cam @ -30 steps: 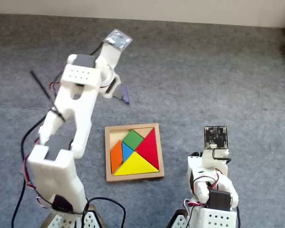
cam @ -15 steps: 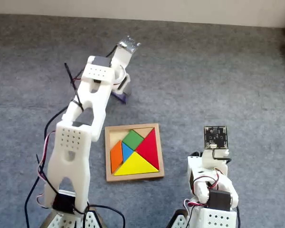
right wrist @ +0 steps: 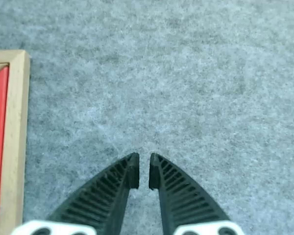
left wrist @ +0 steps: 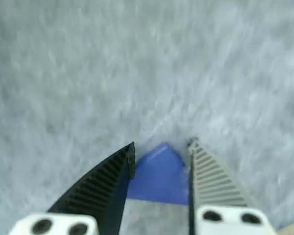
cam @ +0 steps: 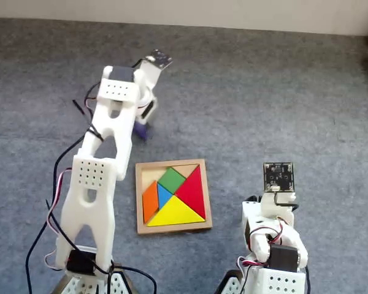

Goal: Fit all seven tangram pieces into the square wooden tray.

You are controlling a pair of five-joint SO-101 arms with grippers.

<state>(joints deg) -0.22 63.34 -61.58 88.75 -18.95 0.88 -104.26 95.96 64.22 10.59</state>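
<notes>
In the left wrist view, one blue-violet piece (left wrist: 159,176) is seen lying between the fingers of the left hand (left wrist: 161,145). In the high view it is half hidden under the arm, just beyond the tray (cam: 173,228). Five coloured pieces (cam: 175,214) are counted inside the tray. The right hand (right wrist: 140,169) is held narrow and empty over the bench (right wrist: 210,73).

Grey felt tabletop (cam: 282,92), square wooden tray (cam: 170,163) flat near its front, purple piece (cam: 141,130) touching the felt beyond.

Nothing legible here — no text, label, brand, number or sign can be read
</notes>
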